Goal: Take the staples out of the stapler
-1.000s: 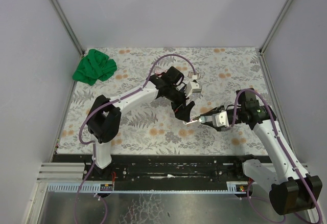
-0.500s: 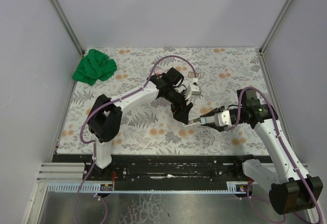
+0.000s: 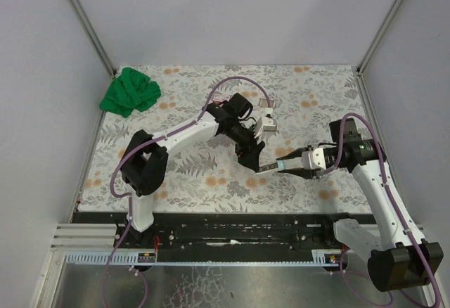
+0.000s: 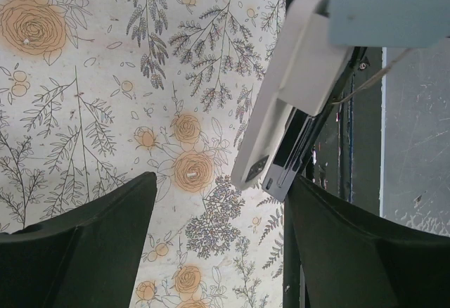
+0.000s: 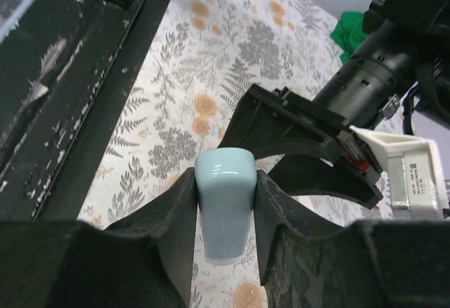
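My right gripper (image 5: 225, 209) is clamped on the pale blue end of the stapler (image 4: 302, 76). It holds the stapler in the air over the floral tablecloth (image 4: 105, 111), right of the middle and towards the table's near edge. My left gripper (image 4: 219, 241) stands wide, its fingers either side of the stapler's nose, where the dark magazine (image 4: 288, 157) shows beside the white body. I cannot make out the staples.

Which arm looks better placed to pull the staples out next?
Left. The left gripper is open at the front end of the stapler, free to pull. The right gripper is shut on the stapler, busy holding it.
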### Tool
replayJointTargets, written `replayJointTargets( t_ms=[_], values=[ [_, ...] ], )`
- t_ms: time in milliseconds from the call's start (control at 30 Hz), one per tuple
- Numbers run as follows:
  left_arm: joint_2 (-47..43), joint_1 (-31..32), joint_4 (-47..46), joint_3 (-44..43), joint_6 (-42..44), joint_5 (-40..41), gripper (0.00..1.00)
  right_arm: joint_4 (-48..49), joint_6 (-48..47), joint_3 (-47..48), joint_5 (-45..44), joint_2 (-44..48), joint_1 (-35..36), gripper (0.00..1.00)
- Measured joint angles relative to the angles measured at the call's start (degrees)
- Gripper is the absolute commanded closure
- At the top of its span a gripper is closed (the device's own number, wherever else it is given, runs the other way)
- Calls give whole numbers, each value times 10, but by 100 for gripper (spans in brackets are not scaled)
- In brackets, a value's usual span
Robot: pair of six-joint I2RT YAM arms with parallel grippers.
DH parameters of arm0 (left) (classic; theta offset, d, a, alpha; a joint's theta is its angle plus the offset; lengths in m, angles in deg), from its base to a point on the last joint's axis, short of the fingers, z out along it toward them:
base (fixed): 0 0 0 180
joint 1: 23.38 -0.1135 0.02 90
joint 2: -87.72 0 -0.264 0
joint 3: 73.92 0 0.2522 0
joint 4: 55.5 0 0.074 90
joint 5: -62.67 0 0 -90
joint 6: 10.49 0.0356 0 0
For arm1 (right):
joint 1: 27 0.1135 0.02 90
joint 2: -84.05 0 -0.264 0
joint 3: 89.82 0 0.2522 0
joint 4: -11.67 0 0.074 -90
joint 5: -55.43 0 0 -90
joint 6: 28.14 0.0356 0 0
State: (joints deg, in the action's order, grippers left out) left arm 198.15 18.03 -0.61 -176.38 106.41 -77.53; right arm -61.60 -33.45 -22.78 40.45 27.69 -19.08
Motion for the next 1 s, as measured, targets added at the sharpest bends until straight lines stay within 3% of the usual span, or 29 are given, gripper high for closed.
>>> replayJointTargets(
  t_ms=[300, 533, 833, 1000],
  values=[
    [1, 0, 15, 1, 4, 1, 25, -15, -24, 19, 77, -2, -28, 100],
    [1, 0, 21, 1, 5, 1, 19, -10, -36, 21, 98, -2, -38, 100],
    [-1, -3, 25, 0, 13, 6, 0, -1, -72, 7, 57, -1, -38, 100],
    [-2, -11, 33, 0, 18, 17, 0, 8, -91, 6, 3, -1, -38, 100]
  ],
)
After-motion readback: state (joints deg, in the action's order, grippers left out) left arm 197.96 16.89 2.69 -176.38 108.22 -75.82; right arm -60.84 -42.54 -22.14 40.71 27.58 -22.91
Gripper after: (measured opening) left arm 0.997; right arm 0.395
